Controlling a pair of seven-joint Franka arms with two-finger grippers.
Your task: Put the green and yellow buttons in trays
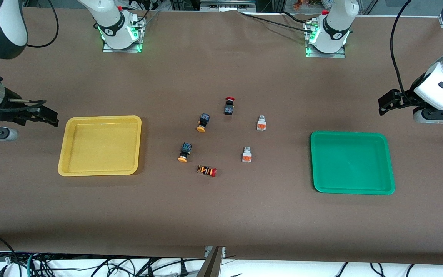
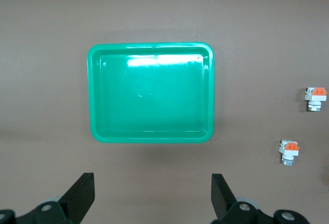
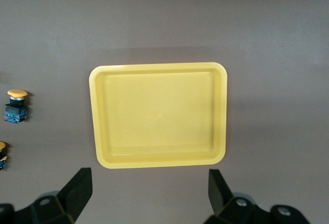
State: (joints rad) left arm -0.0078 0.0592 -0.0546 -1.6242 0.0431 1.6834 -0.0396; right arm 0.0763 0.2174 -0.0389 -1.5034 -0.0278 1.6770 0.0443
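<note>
Four buttons lie on the brown surface [image 1: 221,223] between the two trays, none in a tray. Two are dark-bodied with round yellow-orange caps: one [image 1: 203,122] farther from the front camera, the other [image 1: 184,152] nearer to it, both toward the right arm's end of the cluster. Two are white-bodied with an orange square face: one [image 1: 261,123] farther from the camera, the other [image 1: 247,154] nearer, both toward the left arm's end. All four seem to lie on their sides, though their small size makes that hard to confirm.

The yellow tray [image 1: 63,154] sits toward the right arm's end and holds nothing; the green tray [image 1: 388,161] sits toward the left arm's end and also holds nothing.

A black switch with a red cap [image 1: 229,105] lies farthest from the camera in the cluster, and an orange-striped switch with a red cap [image 1: 207,171] lies nearest.

The left gripper [image 2: 153,193] hangs beside the green tray at the table's end, fingers [image 2: 82,193] spread wide and grasping nothing. The right gripper [image 3: 149,190] hangs beside the yellow tray at its end, fingers [image 3: 78,190] likewise released and touching nothing
</note>
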